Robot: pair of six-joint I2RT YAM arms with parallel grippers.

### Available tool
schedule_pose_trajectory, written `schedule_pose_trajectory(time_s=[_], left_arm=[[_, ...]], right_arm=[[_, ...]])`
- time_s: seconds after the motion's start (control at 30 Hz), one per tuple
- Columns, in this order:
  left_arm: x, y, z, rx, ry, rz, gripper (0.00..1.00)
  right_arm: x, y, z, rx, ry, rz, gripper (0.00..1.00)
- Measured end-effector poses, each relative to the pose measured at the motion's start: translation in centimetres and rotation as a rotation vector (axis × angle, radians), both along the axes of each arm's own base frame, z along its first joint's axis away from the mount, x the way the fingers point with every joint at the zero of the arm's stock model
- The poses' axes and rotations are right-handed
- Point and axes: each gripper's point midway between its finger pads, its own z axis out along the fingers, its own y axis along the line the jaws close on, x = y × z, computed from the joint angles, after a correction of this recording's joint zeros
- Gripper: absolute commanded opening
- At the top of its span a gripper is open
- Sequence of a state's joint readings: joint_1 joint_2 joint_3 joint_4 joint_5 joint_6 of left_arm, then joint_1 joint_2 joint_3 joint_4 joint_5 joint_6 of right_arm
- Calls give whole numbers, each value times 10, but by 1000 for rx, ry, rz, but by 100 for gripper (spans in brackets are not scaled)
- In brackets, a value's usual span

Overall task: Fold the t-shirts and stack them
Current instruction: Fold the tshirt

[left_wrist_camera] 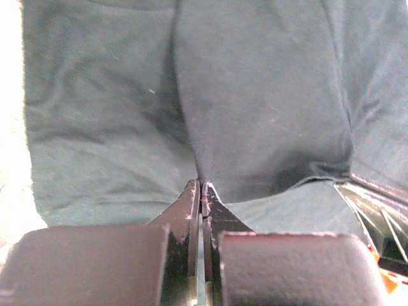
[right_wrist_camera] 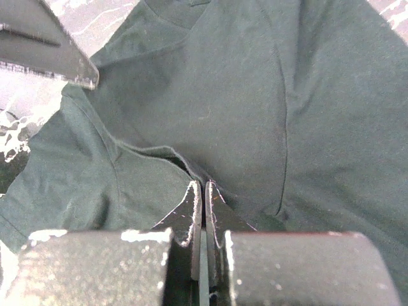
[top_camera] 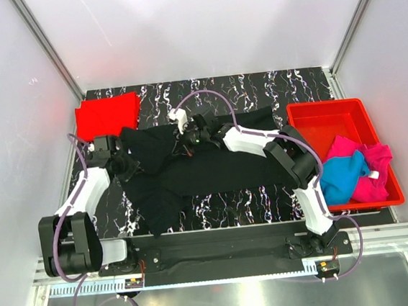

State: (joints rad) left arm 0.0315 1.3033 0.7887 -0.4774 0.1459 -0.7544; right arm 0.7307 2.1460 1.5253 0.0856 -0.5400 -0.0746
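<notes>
Cloth of the black t-shirt (top_camera: 191,172) lies spread across the middle of the dark marbled table (top_camera: 284,87), with a rumpled part trailing toward the near edge on the left. Both pincers meet this shirt. The left gripper (left_wrist_camera: 201,185) sits at the shirt's left end. Its fingers are pressed together, and a raised fold of black fabric is pinched right at the tips, so creases fan away from that spot. The right gripper (right_wrist_camera: 203,185) reaches over the shirt to a spot short of its far edge, near the middle of the table. Its fingers are likewise closed tight on a seam-like edge of the same black fabric, with the rest of the shirt lying flat just beyond the tips. The two pincers are near each other, the shirt's bunched upper left part between them. A folded red t-shirt (top_camera: 106,115) rests flat at the far left corner, apart from the black one. The bright blue t-shirt (top_camera: 341,177) and the magenta t-shirt (top_camera: 377,169) lie crumpled together in the near end of the red bin (top_camera: 326,106) at the table's right side.
</notes>
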Motion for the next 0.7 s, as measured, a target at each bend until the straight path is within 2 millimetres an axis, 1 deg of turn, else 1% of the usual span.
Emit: schedule_pose_trajectory(time_s=[0.1,0.23,0.33,0.57,0.7], left_arm=[[-7,-8,0,-6,-4,-20,0],[-23,-9,-13,-7,35,-21,0],[-30,-10,-20,-14,61,-16,0],[-35,-27,-21,-72,69,-29,0],[-35,-34,-16,-97,55,-23,0]], right_arm=[[-2,-2,3,1,-4,-2,0],[-6,-7,0,-9,3,-7,0],[-8,-9,-2,-15,5,-6,0],[-14,-17,-9,-34,13,-12,0],[-14,-19,-7,-35,7,-19,0]])
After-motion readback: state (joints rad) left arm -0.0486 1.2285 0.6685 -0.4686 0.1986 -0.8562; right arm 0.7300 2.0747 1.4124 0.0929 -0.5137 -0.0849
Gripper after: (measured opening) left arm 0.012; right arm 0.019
